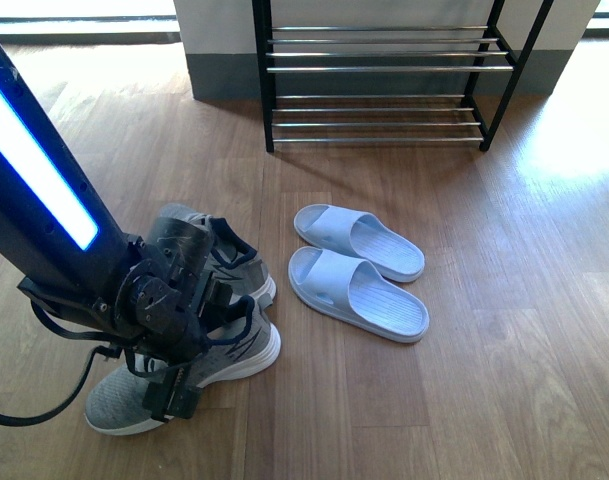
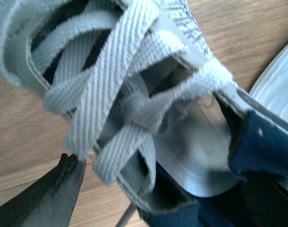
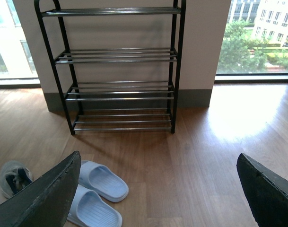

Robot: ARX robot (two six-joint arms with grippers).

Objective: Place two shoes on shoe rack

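Two grey knit sneakers lie on the floor at the left, one nearer (image 1: 219, 352) and one farther (image 1: 246, 262). My left gripper (image 1: 189, 345) is open and low over the nearer sneaker. In the left wrist view its laces (image 2: 120, 94) and navy collar (image 2: 262, 146) fill the picture, with the collar between my open fingers (image 2: 44, 198). Two pale blue slides (image 1: 359, 240) (image 1: 359, 295) lie side by side to the right. The shoe rack (image 1: 384, 70) stands at the back wall, its shelves bare. My right gripper (image 3: 158, 198) is open and empty, facing the rack (image 3: 120, 56) from a distance.
Wooden floor all round. A white wall with a grey skirting (image 1: 224, 75) stands behind the rack. Windows flank it in the right wrist view (image 3: 257, 38). The slides (image 3: 103, 182) and one sneaker (image 3: 13, 177) show low in that view.
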